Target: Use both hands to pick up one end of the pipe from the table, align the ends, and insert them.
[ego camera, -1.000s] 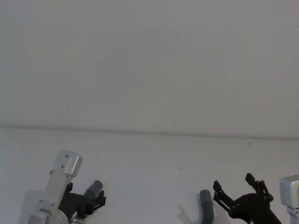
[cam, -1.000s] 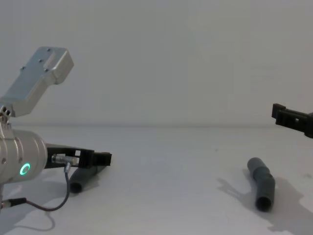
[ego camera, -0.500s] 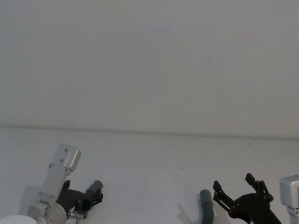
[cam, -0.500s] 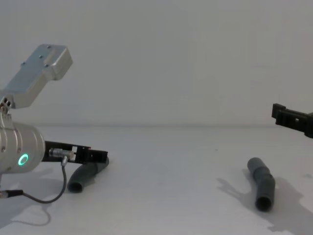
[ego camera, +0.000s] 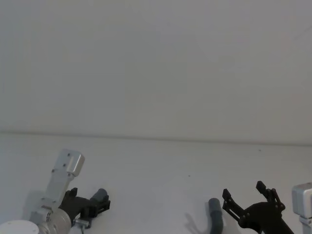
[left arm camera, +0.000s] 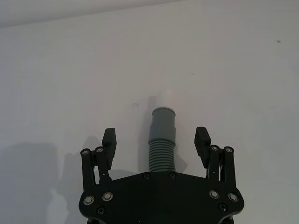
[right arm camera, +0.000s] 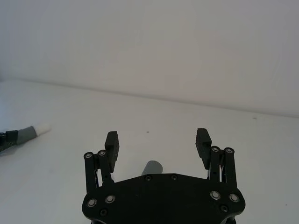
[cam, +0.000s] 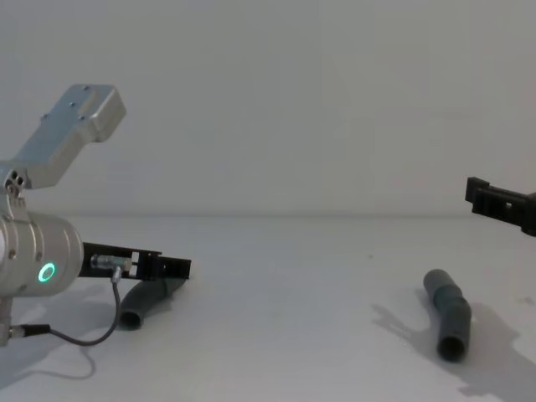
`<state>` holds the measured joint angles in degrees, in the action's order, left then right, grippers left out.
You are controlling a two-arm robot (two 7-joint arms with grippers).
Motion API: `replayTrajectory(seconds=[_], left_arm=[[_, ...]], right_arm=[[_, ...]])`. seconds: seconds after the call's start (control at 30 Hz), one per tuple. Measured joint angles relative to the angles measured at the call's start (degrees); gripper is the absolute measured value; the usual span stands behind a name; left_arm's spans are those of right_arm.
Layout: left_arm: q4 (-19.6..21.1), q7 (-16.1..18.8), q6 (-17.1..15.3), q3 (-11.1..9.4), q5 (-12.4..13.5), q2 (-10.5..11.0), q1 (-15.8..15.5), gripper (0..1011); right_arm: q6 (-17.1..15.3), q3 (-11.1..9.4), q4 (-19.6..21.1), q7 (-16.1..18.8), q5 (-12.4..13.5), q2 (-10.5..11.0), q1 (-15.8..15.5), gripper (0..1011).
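Observation:
One pipe piece [left arm camera: 163,128], ribbed with a smooth grey cuff, lies on the table [cam: 285,276] at the left. My left gripper [left arm camera: 155,136] is open around its ribbed part, one finger on each side with gaps. The same piece [cam: 142,303] lies under the left gripper [cam: 177,268] in the chest view, and the head view shows it [ego camera: 100,196] there too. The other pipe piece [cam: 448,314], with a plain open cuff, lies at the right. My right gripper [right arm camera: 157,139] hangs open above it [right arm camera: 152,166], not touching.
The table is a plain white surface running to a pale wall [ego camera: 156,73] behind. A thin cable [cam: 92,339] loops down from the left arm near the table.
The left arm drew back a little around its pipe piece and came forward again. Both pipe pieces lie where they were. The right arm has not moved.

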<state>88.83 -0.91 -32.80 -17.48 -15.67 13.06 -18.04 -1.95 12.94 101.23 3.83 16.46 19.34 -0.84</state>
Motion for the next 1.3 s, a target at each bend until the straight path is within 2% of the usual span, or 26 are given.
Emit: replayTrajectory(seconds=[0.33, 0.87, 1.3], left_arm=[[-1.35, -1.08, 0.32, 0.23, -0.19, -0.35, -0.57, 1001], [-1.95, -2.72, -3.44, -0.91, 1.37, 0.68, -2.68, 1002], [-2.96, -3.22, -3.88, -0.85, 1.56, -0.19, -2.74, 1002]], right_arm=[[0.00, 0.00, 0.00, 0.00, 0.00, 0.00, 0.00, 1002], [0.00, 0.00, 0.00, 0.00, 0.00, 0.00, 0.00, 1002], [0.00, 0.00, 0.00, 0.00, 0.00, 0.00, 0.00, 1001]])
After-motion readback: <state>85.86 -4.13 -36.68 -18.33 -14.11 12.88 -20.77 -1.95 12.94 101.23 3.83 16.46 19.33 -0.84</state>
